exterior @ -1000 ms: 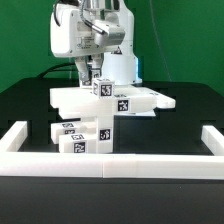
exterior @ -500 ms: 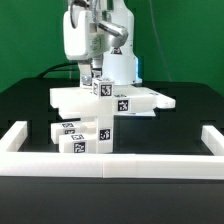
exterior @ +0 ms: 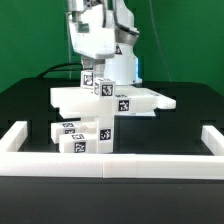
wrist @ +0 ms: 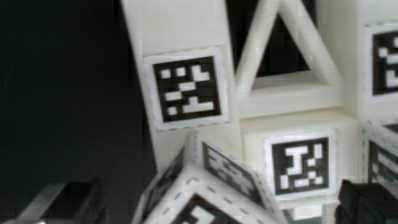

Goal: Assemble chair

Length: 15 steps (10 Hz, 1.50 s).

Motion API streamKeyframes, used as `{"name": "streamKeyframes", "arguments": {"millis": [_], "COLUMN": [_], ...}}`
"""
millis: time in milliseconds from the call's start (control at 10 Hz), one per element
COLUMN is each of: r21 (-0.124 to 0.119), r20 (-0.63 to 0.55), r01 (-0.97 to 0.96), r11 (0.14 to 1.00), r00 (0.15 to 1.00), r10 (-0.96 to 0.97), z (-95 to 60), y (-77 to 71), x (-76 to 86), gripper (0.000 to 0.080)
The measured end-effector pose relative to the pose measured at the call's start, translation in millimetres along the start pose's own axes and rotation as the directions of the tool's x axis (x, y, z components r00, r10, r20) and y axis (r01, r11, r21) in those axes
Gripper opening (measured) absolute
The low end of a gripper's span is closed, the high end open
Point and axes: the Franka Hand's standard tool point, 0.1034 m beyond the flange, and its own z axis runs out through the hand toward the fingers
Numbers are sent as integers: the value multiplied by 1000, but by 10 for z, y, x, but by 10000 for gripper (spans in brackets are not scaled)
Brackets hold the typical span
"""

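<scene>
The partly built white chair stands in the middle of the exterior view. Its openwork backrest lies flat on the seat, which stands on edge. A short tagged post (exterior: 97,86) stands up from the backrest's far side. My gripper (exterior: 92,70) hangs just over that post, open, and holds nothing. In the wrist view the post's tagged top (wrist: 222,195) lies between my spread dark fingers (wrist: 71,203), with a gap on each side. Beyond it are more tagged chair parts (wrist: 187,90).
A long low white border rail (exterior: 110,163) runs along the front and turns back at both ends (exterior: 16,135). The table top (exterior: 190,110) is black, with a green backdrop behind the arm's white base (exterior: 125,65).
My gripper has let go of the short post and opened wide. The post stays upright on the backrest.
</scene>
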Motion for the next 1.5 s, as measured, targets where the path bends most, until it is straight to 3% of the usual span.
{"name": "streamKeyframes", "arguments": {"millis": [200, 500, 1000, 1500], "r21": [-14, -30, -36, 8], "r20": [-7, -9, -2, 5], "r01": [183, 457, 649, 602], "r11": [983, 889, 760, 798], "r00": [983, 889, 760, 798], "r10": [-183, -458, -650, -602], "z": [5, -3, -24, -150], "y": [-7, -3, -31, -117], "x": [-27, -5, -52, -305], "gripper": [649, 649, 649, 649]}}
